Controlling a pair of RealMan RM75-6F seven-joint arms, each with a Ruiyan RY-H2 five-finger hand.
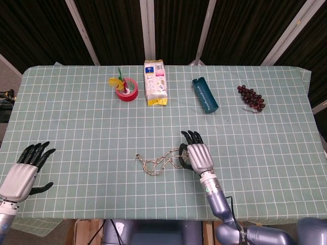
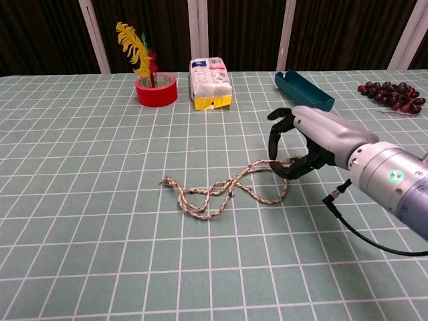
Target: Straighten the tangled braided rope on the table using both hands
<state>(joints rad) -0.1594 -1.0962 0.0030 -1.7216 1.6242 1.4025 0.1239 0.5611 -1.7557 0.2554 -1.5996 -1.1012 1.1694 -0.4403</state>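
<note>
Lying left–right, rope [image 2: 224,190] — right end pinched by right robot hand [image 2: 304,144].

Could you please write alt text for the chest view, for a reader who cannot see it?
The robot's right hand pinches one end of a tangled braided rope and lifts it off a green checked tablecloth. Behind stand a red tape roll, snack packet, teal case and grapes.

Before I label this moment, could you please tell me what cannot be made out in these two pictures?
- Rope right end: the right robot hand covers it in both views, so the exact grip is unclear.
- Left robot hand: outside the chest view; in the head view its arm is cut off by the bottom edge.
- Printing on the snack packet: too small to read in either view.
- Inside of the red tape roll: hidden by its rim and the feathers.
</note>
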